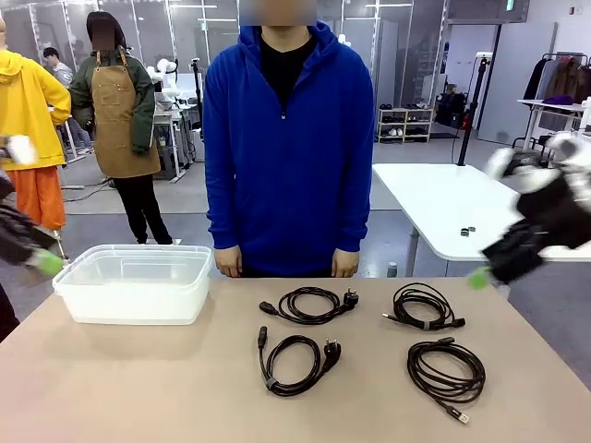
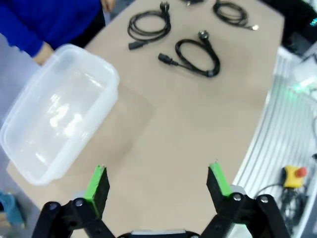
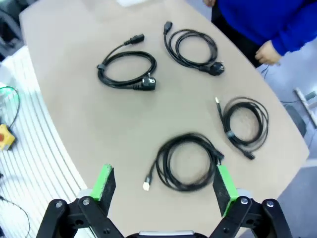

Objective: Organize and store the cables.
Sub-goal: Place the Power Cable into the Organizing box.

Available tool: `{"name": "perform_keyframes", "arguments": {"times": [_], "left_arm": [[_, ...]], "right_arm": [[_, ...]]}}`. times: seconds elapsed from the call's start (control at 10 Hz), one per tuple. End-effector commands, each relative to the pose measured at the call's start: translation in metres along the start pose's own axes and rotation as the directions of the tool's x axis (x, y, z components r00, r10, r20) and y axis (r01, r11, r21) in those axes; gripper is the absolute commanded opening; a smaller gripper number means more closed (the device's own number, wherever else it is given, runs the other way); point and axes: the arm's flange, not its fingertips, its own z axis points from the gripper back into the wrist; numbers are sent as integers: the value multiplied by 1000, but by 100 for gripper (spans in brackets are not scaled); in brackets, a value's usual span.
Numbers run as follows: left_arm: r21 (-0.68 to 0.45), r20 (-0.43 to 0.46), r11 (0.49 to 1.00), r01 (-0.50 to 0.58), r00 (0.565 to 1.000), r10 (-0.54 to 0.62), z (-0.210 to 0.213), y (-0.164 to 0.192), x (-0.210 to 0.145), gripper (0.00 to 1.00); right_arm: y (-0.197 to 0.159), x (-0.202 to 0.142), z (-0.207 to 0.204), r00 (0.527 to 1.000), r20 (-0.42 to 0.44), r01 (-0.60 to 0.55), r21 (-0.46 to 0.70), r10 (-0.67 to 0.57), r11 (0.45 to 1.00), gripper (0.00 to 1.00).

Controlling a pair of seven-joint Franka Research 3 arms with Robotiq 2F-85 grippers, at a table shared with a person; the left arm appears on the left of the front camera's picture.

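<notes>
Green-padded right gripper (image 3: 166, 186) wide open above the cables (image 3: 188, 161)

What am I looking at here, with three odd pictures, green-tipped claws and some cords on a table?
It is one moment seen by three cameras. The front picture looks across a tan table at a person in a blue hoodie standing at the far side. Two robot arms come in from the sides; the blurred dark shapes with green tips are the left tool and the right tool.

The other two pictures come from cameras on the wrists, looking down past each tool's own green fingers.

On the table lie four coiled cables: two with chunky plugs and two thinner ones. A clear plastic bin, empty, sits on the robot's left.

Both tools are open and hold nothing.
</notes>
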Motion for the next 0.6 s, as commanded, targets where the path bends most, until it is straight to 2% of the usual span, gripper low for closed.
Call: {"name": "perform_keyframes", "arguments": {"times": [0.0,0.1,0.3,0.5], "left_arm": [[1,60,1000,0,998,0,33,26,-49,100],[-13,104,1000,6,995,-5,44,30,-76,100],[23,127,999,-36,991,33,72,32,-118,100],[1,198,991,-132,972,129,73,36,-143,100]], "right_arm": [[-32,-64,45,999,36,17,-39,-15,999,100],[-41,-95,62,994,108,23,-57,-17,998,100],[-43,-140,88,983,165,103,-113,-84,988,100],[-39,-151,88,967,226,141,-96,-117,985,100]]}}
